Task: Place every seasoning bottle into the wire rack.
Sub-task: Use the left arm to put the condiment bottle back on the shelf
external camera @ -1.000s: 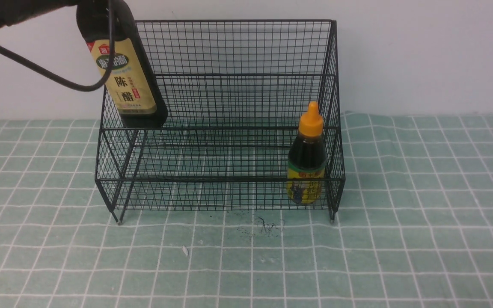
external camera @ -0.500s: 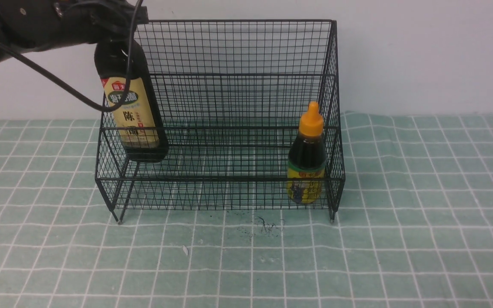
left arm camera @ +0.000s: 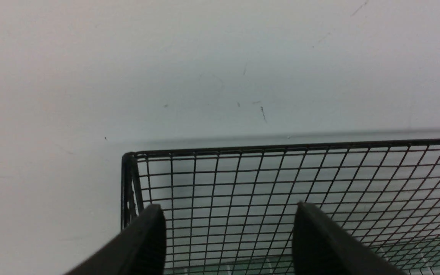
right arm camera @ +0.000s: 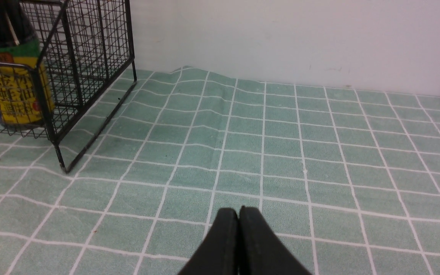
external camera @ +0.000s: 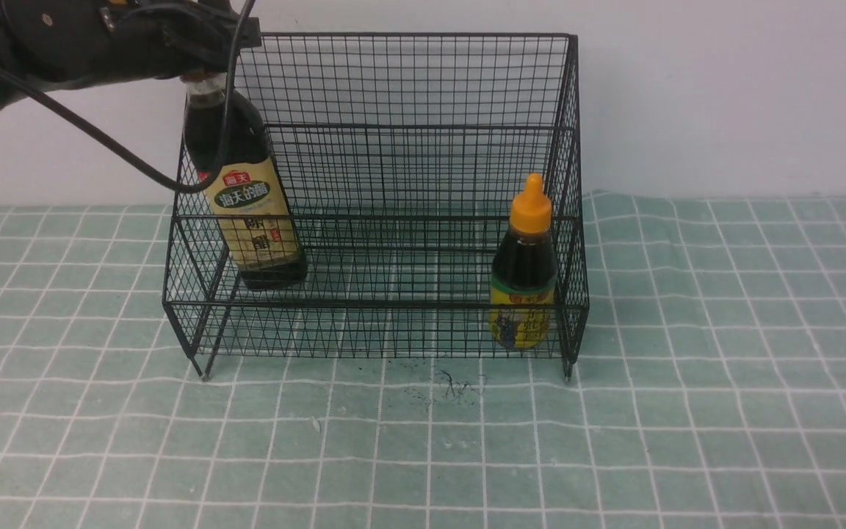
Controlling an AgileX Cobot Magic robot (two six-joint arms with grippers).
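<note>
Worktop covered by pale green cloth with white grid lines (external camera: 687, 367), against a white wall (external camera: 724, 95).

Large black wire-mesh stepped rack (external camera: 408, 88) stands on the cloth, tall back towards the wall.

Tall dark-liquid bottle with tan label (external camera: 250, 220): inside the rack at its left end, base on the raised back tier. It is tilted, with the neck leaning up and to the left. Cap hidden behind the left arm's end.

Short dark-liquid bottle with orange nozzle cap and yellow-green label (external camera: 524, 279): upright in the right front corner of the lower tier, just beside the side mesh.

Left fingers (left arm camera: 149, 236): spread apart, released. Only rack mesh and wall show between them. In the front view they sit right over the tall bottle's neck; contact cannot be judged.

Right fingers (right arm camera: 225, 236): clenched, tips pressed together with nothing between, low over bare cloth to the right of the rack.

Small black scribble marks (external camera: 452, 386) on the cloth just in front of the rack.
</note>
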